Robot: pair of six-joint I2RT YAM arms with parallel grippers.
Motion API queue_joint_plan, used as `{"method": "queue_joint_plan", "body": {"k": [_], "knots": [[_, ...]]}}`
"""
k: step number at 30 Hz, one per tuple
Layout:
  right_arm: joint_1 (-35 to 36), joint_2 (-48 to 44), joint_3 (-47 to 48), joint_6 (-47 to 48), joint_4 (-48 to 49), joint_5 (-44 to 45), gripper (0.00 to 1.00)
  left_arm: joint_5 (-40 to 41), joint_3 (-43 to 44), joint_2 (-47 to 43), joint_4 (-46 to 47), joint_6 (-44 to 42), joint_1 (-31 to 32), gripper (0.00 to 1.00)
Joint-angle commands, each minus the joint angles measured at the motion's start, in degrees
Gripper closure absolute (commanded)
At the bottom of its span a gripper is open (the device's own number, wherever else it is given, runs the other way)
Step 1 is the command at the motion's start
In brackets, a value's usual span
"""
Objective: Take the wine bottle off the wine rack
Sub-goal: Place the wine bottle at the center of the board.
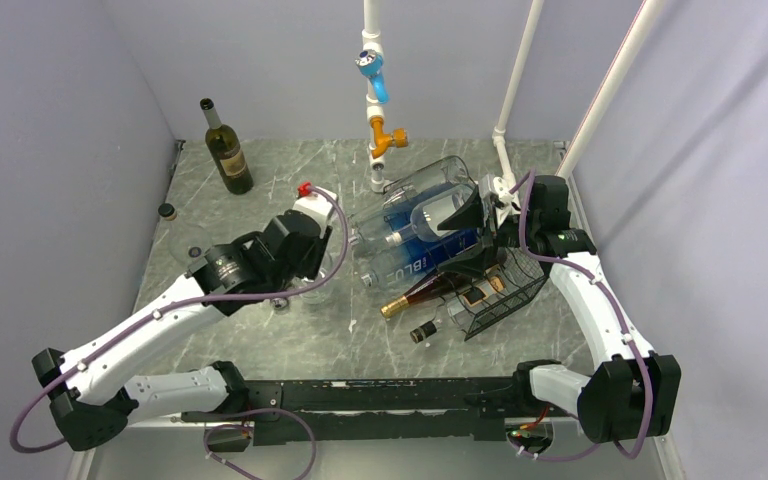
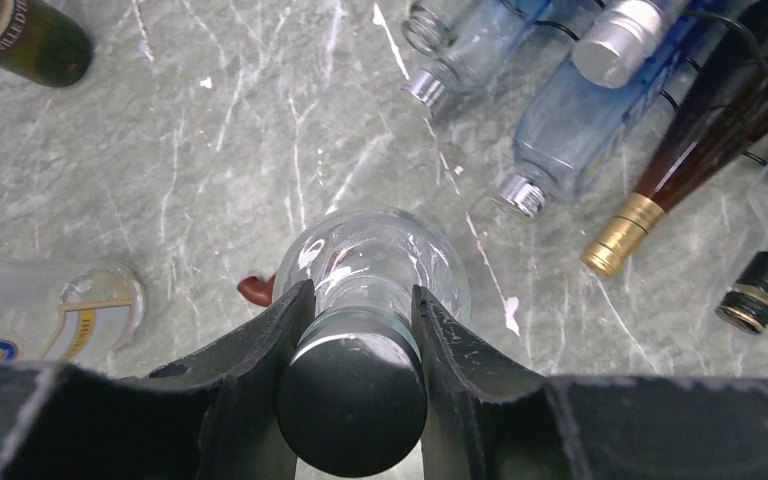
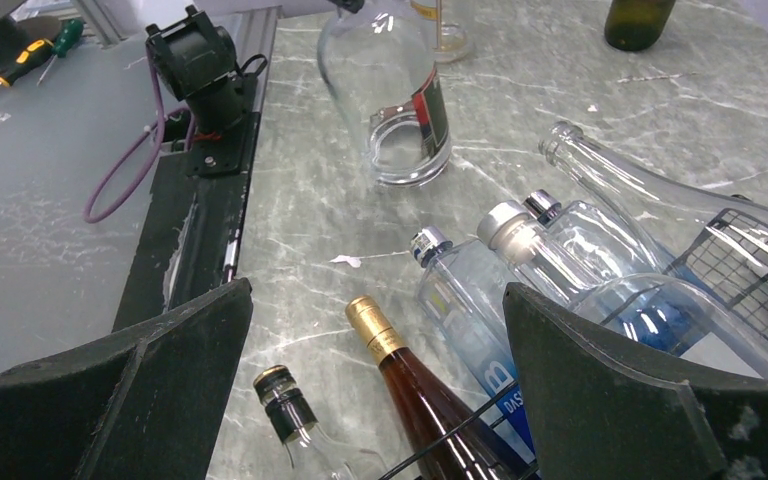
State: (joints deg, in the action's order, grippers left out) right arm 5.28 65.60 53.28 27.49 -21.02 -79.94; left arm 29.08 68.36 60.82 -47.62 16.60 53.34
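The black wire-mesh wine rack [image 1: 508, 298] lies tipped at the right of the table. Several bottles stick out of it: clear ones, blue ones [image 1: 430, 248], an amber wine bottle with a gold foil top [image 1: 430, 292], and a black-capped one [image 1: 426, 330]. My left gripper [image 1: 310, 268] is shut on the neck of a clear, black-capped bottle [image 2: 380, 260] that is held up off the table, left of the rack. My right gripper [image 1: 472, 240] is open and empty, hovering over the rack's bottles; in its wrist view [image 3: 378, 330] the amber bottle [image 3: 410, 385] lies between the fingers below.
A dark green wine bottle [image 1: 226, 150] stands at the back left. A clear bottle with a yellow label [image 2: 50, 315] stands beside my left gripper. A white pipe frame [image 1: 375, 100] rises at the back centre. The mount rail [image 1: 360, 400] runs along the near edge.
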Motion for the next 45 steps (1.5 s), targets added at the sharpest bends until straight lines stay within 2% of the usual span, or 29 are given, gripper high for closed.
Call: {"method": "queue_joint_plan", "body": {"k": [1,15,26,37,45], "knots": [[-0.30,0.18,0.41,2.04,-0.66,-1.60,0.01,-0.12,3.11,-1.15,11.58,-5.46,-4.17,1.00],[-0.28,0.73,0.68,3.43,-2.02,-1.44,0.01,-5.47,5.49,3.48,19.54,-12.85,-16.81,1.00],[-0.28,1.02,0.78,3.61,-2.28,-1.88,0.01,-11.98,9.79,9.92,26.90,-14.69,-27.85,1.00],[-0.30,1.32,1.13,4.33,-3.24,-2.32,0.01,-17.26,16.50,20.04,34.37,-15.08,-38.01,1.00],[-0.27,1.78,1.04,4.29,-3.31,-2.72,0.01,-18.19,22.98,28.81,39.21,-15.87,-41.66,1.00]]}}
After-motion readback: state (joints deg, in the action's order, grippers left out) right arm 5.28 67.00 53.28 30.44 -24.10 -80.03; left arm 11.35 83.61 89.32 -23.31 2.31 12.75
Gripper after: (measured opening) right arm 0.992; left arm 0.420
